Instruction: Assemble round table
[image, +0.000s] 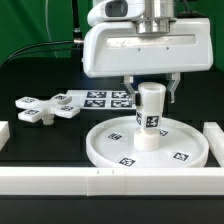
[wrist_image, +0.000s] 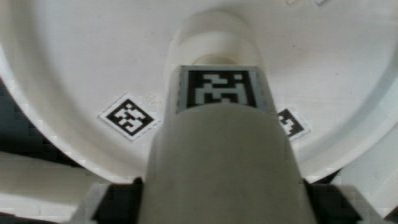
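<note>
Pincer (image: 152, 94) straddles top of short leg (image: 150, 120), jaws closed on it in exterior view. Leg upright at centre of round disc (image: 105, 145). Likely step: seating leg into disc. Next move calls for twisting without tipping leg. Cross-shaped piece (image: 40, 108) lies untouched toward exterior view's left, beside marker board (image: 100, 98). Arm directly above leg, wrist tilted somewhat off straight down.
</note>
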